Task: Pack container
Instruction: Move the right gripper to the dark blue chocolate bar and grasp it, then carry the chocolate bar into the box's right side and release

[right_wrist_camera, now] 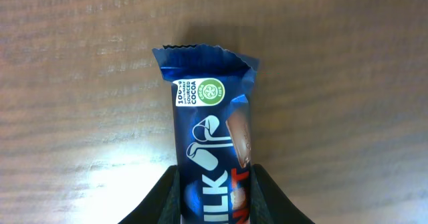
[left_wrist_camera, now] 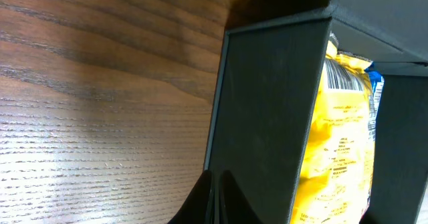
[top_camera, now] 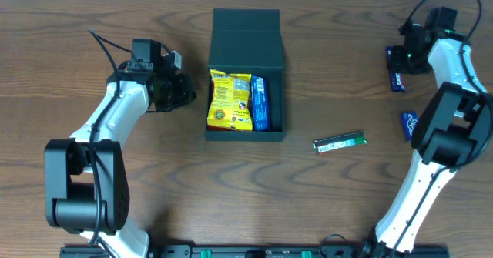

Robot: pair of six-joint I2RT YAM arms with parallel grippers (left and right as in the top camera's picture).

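Gripping blue chocolate bar (right_wrist_camera: 210, 150): right gripper (right_wrist_camera: 217, 187) | left gripper (left_wrist_camera: 217, 187) closed beside container (left_wrist_camera: 267, 117) | green packet (top_camera: 340, 143) lies between

Blue wrapper (right_wrist_camera: 210, 150): white badge reads "COCOA"; large white letters "ILK", red "NUT" beside them. Yellow packet (left_wrist_camera: 334, 150): print illegible.
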